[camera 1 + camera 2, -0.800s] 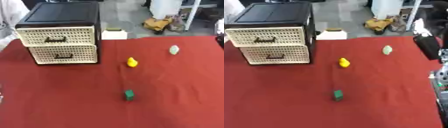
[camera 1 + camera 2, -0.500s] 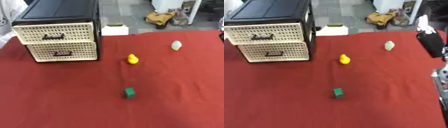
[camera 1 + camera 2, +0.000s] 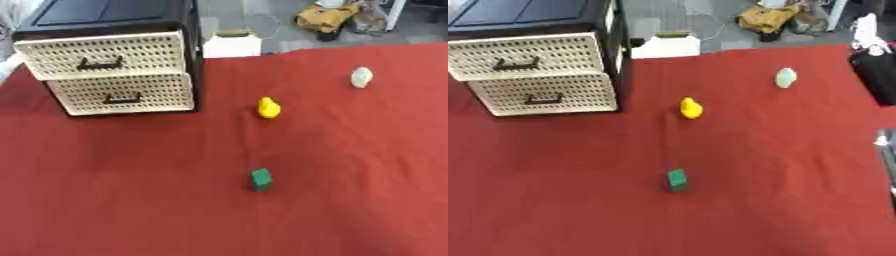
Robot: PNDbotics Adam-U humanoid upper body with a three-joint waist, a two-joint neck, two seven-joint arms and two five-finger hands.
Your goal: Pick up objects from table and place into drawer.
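Left eye view: a worktop (image 3: pixel 105 200) covered in red cloth fills most of the scene. At its far left stands a black drawer unit (image 3: pixel 109 55) with two cream, perforated drawer fronts, one above the other. The upper drawer (image 3: pixel 103 55) and the lower drawer (image 3: pixel 122 94) each carry a dark handle, and the upper one stands slightly out while the lower one looks closed; nothing inside either can be seen. Right of the unit, in the middle of the cloth, lies a small yellow object (image 3: pixel 269 107). Further right and a little farther back is a pale greenish-white object (image 3: pixel 361 77), well apart from the yellow one. Nearer, roughly below the yellow object, stands a small green block (image 3: pixel 261 179), alone on the cloth. Just beyond the far edge of the worktop, beside the unit's right side, sits a white box (image 3: pixel 232 46). Neither robot hand shows here, so whether their fingers are apart or together cannot be told.

Right eye view: the same layout appears, with the unit at the far left and the three small objects lying free on the cloth, none touching another or the drawers. At the right edge a dark robot part (image 3: pixel 875 75) with a white piece on top comes in; no fingers can be made out on it.
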